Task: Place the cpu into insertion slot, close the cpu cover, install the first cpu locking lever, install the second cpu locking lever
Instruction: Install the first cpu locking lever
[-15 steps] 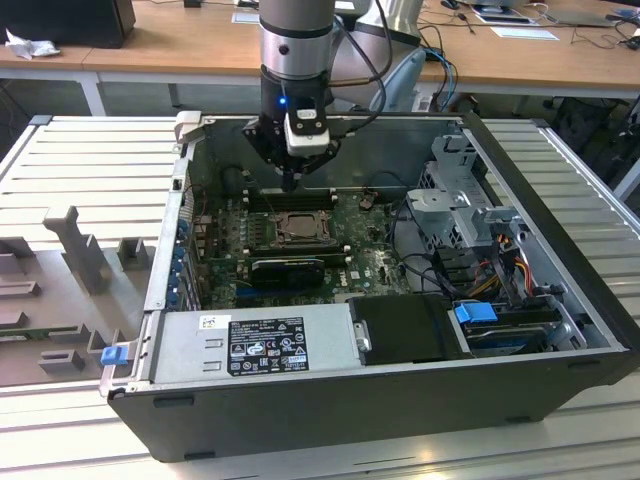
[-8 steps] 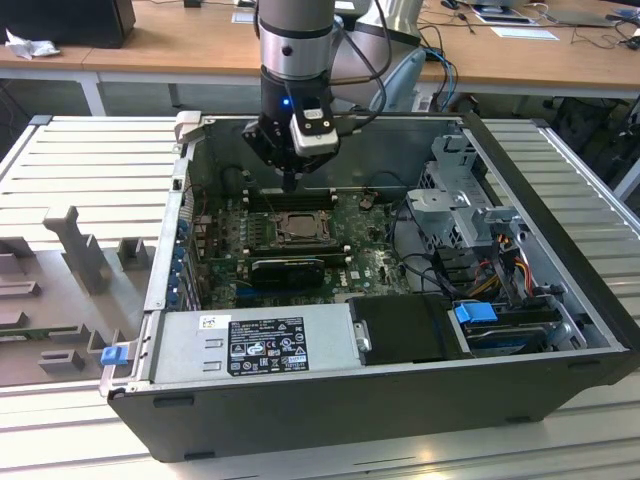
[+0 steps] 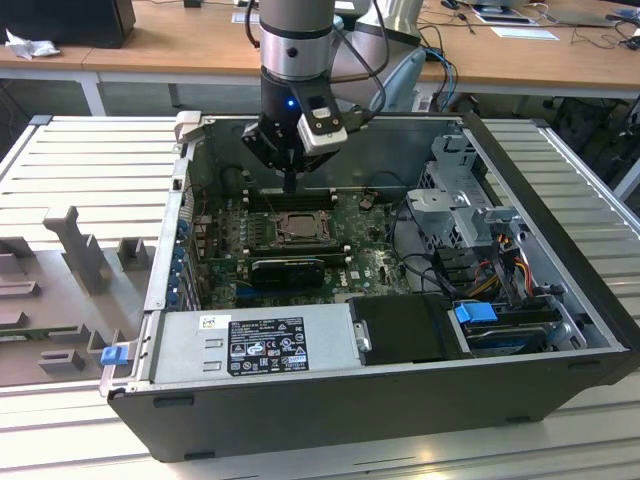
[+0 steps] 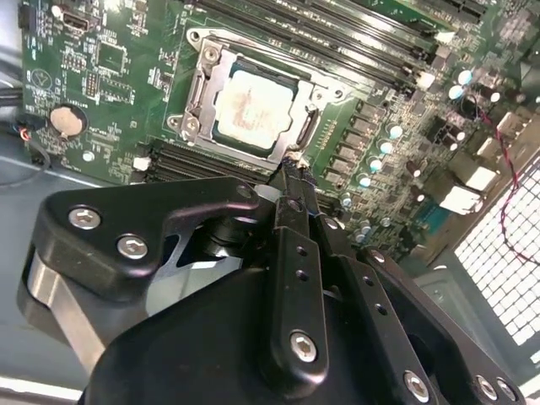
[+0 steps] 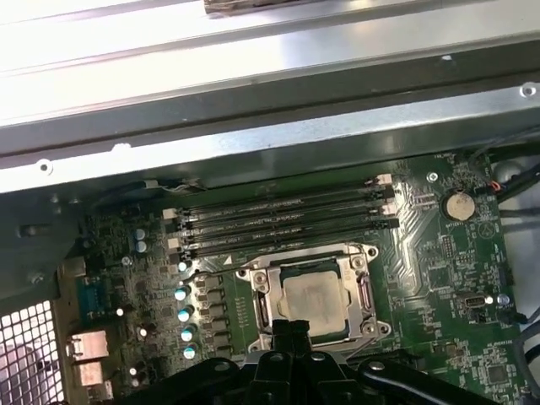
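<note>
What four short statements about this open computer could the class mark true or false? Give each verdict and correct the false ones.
1. The cpu lies in the insertion slot. True.
2. The cpu cover stands raised. False: it lies flat, framing the cpu.
3. The gripper carries the cpu. False: its tip is near the slot's edge, and the cpu lies in the slot.
4. Long black memory slots run alongside the insertion slot. True.
</note>
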Tool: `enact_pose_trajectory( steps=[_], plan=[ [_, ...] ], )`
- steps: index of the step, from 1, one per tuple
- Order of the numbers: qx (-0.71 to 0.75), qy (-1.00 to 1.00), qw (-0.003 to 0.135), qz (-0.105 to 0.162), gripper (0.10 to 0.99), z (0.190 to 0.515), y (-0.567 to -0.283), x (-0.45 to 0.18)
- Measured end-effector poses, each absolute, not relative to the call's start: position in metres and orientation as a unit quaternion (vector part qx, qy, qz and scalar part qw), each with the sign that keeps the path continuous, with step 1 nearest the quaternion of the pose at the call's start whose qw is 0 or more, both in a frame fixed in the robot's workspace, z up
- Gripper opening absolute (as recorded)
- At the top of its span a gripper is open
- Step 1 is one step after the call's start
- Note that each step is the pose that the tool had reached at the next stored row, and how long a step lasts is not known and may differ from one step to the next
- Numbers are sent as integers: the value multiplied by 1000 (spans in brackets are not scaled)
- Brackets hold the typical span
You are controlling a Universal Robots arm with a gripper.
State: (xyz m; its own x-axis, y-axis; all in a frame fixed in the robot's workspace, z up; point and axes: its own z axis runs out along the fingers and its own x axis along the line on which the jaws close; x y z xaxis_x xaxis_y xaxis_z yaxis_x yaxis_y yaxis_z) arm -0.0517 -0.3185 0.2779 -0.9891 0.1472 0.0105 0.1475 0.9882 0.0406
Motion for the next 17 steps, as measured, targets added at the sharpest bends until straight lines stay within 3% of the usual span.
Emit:
enact_pose_trajectory(
  steps=[17],
  plan=[
    [20,-1000,1,-22,106,273,-319,-68]
  ],
)
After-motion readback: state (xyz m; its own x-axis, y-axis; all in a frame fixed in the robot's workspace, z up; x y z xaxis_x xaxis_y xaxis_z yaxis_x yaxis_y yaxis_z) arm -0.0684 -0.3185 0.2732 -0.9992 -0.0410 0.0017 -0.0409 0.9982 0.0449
